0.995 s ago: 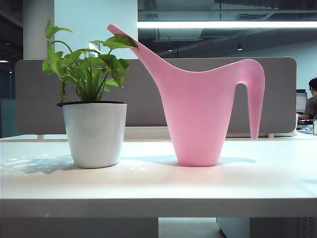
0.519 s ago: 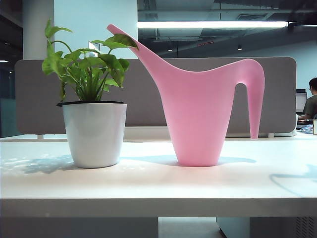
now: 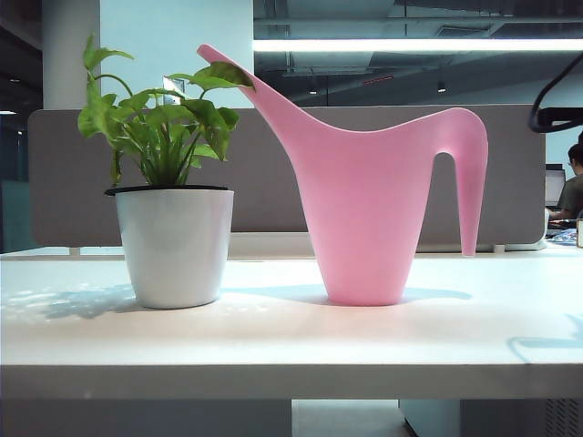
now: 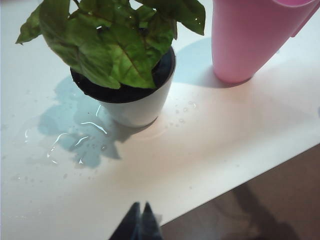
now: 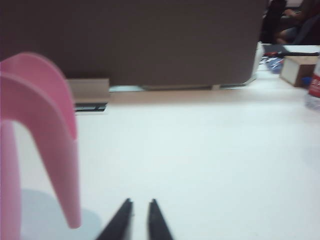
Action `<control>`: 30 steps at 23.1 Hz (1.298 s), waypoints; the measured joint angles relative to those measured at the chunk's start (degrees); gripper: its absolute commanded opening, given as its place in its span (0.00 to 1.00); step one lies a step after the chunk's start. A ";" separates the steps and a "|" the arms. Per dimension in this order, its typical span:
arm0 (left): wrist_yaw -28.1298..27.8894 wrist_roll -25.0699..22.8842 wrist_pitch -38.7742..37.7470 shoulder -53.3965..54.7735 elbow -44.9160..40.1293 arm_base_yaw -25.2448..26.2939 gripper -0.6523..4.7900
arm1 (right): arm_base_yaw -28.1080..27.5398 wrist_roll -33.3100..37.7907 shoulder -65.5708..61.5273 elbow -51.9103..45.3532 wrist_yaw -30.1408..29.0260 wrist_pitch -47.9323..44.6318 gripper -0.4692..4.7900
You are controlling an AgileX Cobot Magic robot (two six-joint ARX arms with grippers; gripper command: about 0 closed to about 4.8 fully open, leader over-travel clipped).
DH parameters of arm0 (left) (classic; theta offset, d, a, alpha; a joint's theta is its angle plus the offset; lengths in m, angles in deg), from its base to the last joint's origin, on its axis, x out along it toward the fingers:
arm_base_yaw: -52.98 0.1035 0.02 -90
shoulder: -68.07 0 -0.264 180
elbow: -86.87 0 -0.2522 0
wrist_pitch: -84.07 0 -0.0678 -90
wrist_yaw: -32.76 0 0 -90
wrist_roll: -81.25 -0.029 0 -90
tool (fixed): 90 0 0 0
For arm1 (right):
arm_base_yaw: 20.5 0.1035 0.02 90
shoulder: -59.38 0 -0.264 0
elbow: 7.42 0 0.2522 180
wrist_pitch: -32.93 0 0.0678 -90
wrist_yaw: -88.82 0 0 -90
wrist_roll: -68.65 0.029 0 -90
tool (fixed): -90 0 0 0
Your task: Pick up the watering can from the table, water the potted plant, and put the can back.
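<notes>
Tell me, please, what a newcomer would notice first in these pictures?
The tall pink watering can stands upright mid-table, its spout reaching over the leafy potted plant on its left. Spilled water glistens on the white table beside the pot. The right hand, slightly parted, hovers near the can's handle.

A tall pink watering can point(image 3: 364, 218) stands upright on the white table point(image 3: 273, 341), its spout angled over the leafy potted plant point(image 3: 171, 218) (white pot, black rim) beside it.

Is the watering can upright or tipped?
Upright. The watering can stands with its base flat on the table, spout angled up over the potted plant; no pincer touches it.
</notes>
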 measured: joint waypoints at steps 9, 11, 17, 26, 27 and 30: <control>0.00 0.00 0.00 -0.02 0.00 0.00 0.13 | -0.02 0.66 -12.39 -0.09 -2.95 -7.91 0.50; 0.00 0.00 0.00 -0.02 0.00 0.00 0.13 | -0.02 0.76 -16.68 -0.04 -3.04 -13.05 0.51; 0.00 0.00 0.00 -0.02 0.00 0.00 0.13 | -0.02 0.79 -24.09 0.96 -3.08 -18.10 0.51; 0.00 0.00 0.00 -0.02 0.00 0.00 0.13 | -0.02 0.79 -25.46 5.49 -3.37 -18.58 0.51; 0.00 0.00 0.00 -0.02 0.00 0.00 0.13 | -0.02 0.79 -25.44 6.23 -3.43 -18.56 0.51; 0.00 0.00 0.00 -0.02 0.00 0.00 0.13 | -0.02 0.81 -25.44 8.00 -4.57 -18.01 0.56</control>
